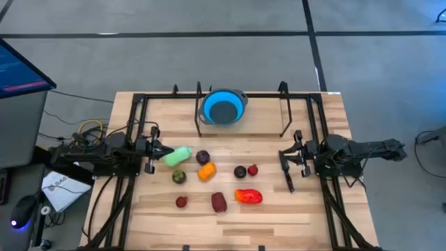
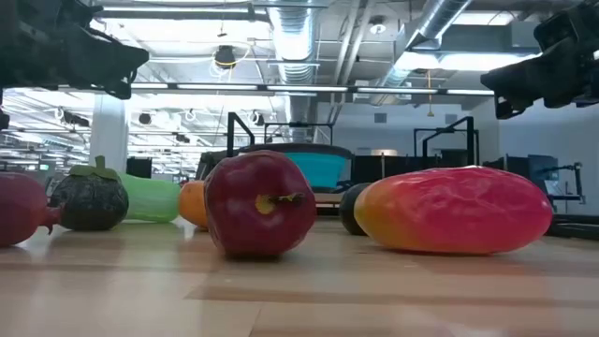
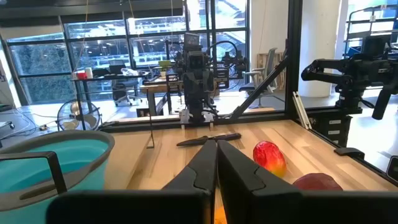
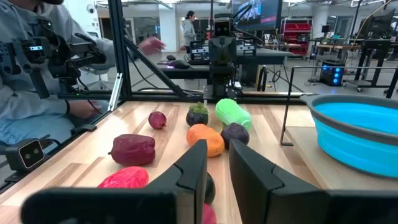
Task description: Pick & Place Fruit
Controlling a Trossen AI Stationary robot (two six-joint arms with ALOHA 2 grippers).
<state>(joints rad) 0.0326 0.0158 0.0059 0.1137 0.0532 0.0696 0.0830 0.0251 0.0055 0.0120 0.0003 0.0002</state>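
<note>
Low view is putting the maroon piece (image 2: 259, 203) and the larger red-orange piece (image 2: 456, 210) nearest the lens, both lying on the counter (image 2: 299, 290), with the olive piece (image 2: 89, 198), the pale green oblong (image 2: 150, 198) and the orange piece (image 2: 194, 203) sitting behind them.

I am judging that I am still at the very start: no fruit is sitting in the blue bowl (image 1: 224, 107), and all the pieces I can count are lying loose in the middle of the counter. My left tool (image 1: 157, 150) is hovering just beside the pale green oblong's end, its fingers (image 3: 205, 168) pressed together and gripping nothing. My right tool (image 1: 287, 169) is waiting at the other side, fingers (image 4: 194, 167) slightly parted with nothing between them, near the small red piece (image 1: 253, 169) and the dark piece (image 1: 240, 171).

Next I am thinking the left tool needs to spread its fingers, settle over the green oblong and close across its narrow width.

Beyond those, the purple piece (image 1: 203, 157) is lying just behind the orange one, and another small red piece (image 1: 181, 201) is resting toward the front. The fruit is looking smooth, glossy and rounded, so I am expecting it to roll easily. Farthest off, the bowl is standing at the back edge.
</note>
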